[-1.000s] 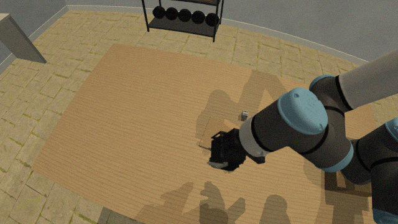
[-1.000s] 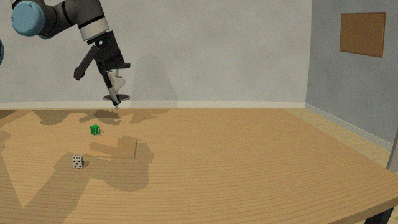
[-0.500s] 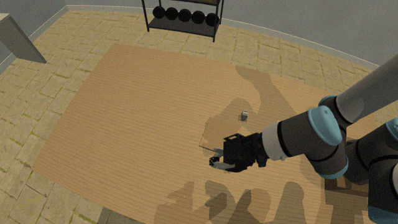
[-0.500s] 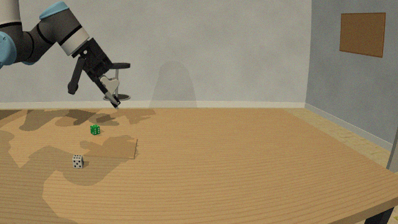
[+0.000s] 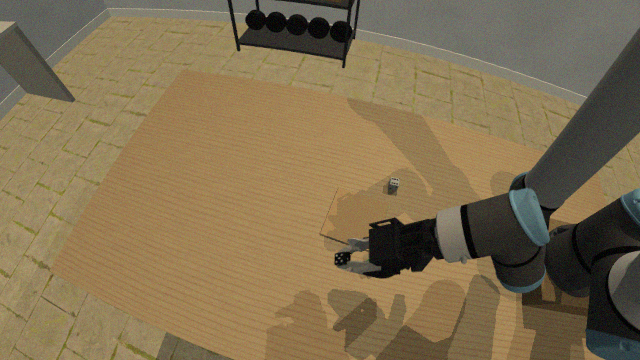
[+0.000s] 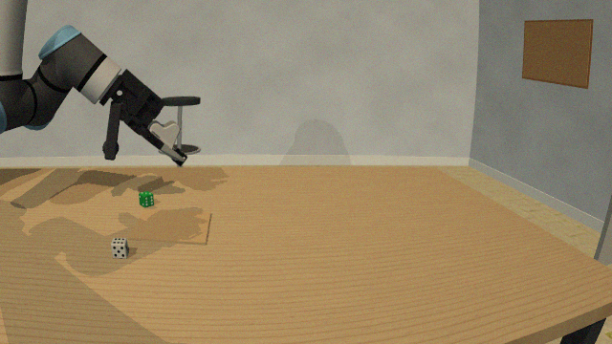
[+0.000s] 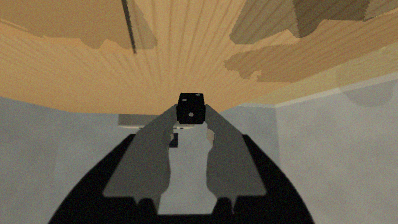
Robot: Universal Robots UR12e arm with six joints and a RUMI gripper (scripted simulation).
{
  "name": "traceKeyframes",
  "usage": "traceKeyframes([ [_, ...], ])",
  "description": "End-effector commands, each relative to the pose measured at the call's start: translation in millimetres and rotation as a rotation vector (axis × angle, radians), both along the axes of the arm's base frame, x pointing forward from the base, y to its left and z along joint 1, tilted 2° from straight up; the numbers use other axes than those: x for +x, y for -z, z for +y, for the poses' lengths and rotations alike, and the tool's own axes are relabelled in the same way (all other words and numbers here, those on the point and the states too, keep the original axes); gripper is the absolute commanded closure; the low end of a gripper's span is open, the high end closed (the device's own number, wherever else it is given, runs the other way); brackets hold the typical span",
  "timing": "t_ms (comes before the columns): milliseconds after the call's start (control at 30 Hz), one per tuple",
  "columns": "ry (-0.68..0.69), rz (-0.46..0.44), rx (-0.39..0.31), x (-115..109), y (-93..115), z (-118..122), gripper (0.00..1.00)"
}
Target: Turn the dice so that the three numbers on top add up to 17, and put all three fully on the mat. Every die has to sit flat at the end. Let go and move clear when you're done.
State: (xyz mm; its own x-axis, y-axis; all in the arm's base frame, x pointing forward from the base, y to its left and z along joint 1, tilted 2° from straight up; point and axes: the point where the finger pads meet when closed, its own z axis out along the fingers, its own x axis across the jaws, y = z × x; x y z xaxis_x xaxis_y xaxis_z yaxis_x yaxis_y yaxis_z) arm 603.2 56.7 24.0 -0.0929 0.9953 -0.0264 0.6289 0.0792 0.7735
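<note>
A robot arm [image 5: 495,235] reaches across a wooden table [image 6: 363,248], its gripper [image 5: 350,256] clamped on a black die [image 5: 342,258] and held in the air above the tabletop. The wrist view looks along the two grey fingers, which pinch the black die [image 7: 191,108] at their tips, one pale pip showing on the face toward the camera. In the exterior view the gripper [image 6: 178,159] slants down toward 4 o'clock from the wrist, its tips well above the wood, and the held die is too small to make out there. A thin tan mat [image 6: 191,229] lies flat on the table, partly covered by the arm's shadow. A green die [image 6: 146,199] sits flat at about 10 o'clock from the mat's middle in the exterior view; whether it rests on the mat cannot be told under the shadow. A white die [image 6: 120,247] sits flat on the wood at about 8 o'clock from the mat, just off its near edge. In the top view the white die [image 5: 394,185] lies at about 1 o'clock from the gripper, and the mat's corner [image 5: 322,234] shows just at 10 o'clock from the black die. A dark shelf rack [image 5: 232,25] with black balls [image 5: 297,24] stands on the tiled floor [image 5: 75,150] beyond the table.
</note>
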Motion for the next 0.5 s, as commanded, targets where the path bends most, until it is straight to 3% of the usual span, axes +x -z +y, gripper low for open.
traceKeyframes([
  [0, -0.001, -0.062, 0.0, 2.6, -7.6, 0.4, 0.94],
  [467, -0.002, -0.084, 0.001, 1.7, -8.2, 0.8, 0.94],
])
